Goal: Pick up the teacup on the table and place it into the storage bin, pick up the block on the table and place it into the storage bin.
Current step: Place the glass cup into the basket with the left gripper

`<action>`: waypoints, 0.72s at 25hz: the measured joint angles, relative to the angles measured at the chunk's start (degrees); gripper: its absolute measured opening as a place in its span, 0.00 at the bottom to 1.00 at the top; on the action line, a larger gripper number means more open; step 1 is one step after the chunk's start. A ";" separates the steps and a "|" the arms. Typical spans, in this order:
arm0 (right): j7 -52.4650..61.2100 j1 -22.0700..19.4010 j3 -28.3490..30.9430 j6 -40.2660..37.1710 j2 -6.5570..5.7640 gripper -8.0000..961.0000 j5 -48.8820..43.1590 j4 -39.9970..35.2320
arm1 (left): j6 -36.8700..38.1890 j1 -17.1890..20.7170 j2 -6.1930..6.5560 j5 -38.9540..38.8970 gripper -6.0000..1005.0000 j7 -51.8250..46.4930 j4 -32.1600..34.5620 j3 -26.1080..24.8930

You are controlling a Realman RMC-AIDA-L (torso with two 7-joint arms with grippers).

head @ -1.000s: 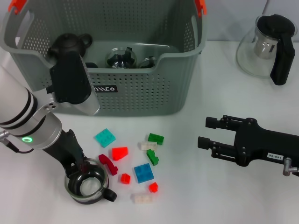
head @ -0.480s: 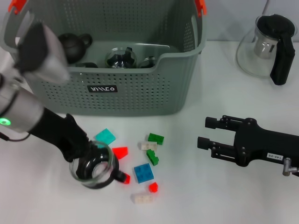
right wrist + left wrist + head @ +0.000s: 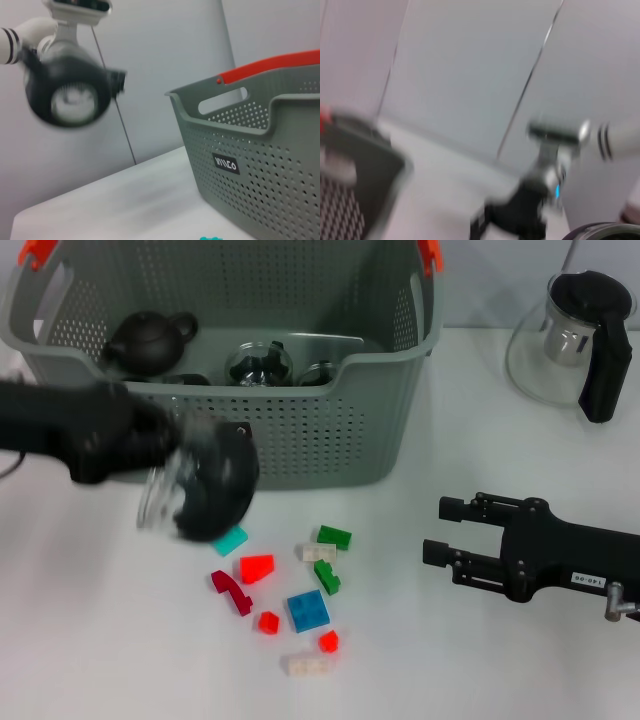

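Observation:
My left gripper (image 3: pixel 168 472) is shut on the teacup (image 3: pixel 205 485), a glass cup with black base and handle. It holds the cup tilted in the air, just in front of the storage bin's front wall (image 3: pixel 310 440). The right wrist view shows the lifted teacup (image 3: pixel 67 95) and the grey bin (image 3: pixel 260 165) with its orange-red clip. Blocks lie on the table: teal (image 3: pixel 231 540), red (image 3: pixel 256 567), blue (image 3: pixel 308 611), green (image 3: pixel 334 536) and several more. My right gripper (image 3: pixel 437 530) is open and empty, low over the table to the right of the blocks.
A black teapot (image 3: pixel 150 337) and a glass vessel (image 3: pixel 258 365) lie inside the bin. A glass teapot with black handle (image 3: pixel 570 340) stands at the back right. The left wrist view shows the bin's edge (image 3: pixel 365 165) and my right gripper and arm, blurred.
My left gripper has lifted the teacup off the table from the front left and swung it up and back toward the bin's front wall. The right arm has not moved.

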 joint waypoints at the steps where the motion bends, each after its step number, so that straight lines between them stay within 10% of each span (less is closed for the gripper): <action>1: -0.09 0.04 0.04 0.01 0.01 0.70 -0.15 -0.01 | 0.11 0.07 0.46 -2.25 0.08 -0.49 -0.76 -0.05; 11: -0.21 0.44 0.21 -0.32 0.22 0.70 -0.36 0.00 | -12.90 -5.51 -1.94 -11.46 0.10 -17.04 8.00 -4.59; 18: -0.21 0.56 0.34 -0.24 0.32 0.70 0.00 0.00 | -35.59 -9.64 -1.63 -6.14 0.12 -26.04 11.72 7.21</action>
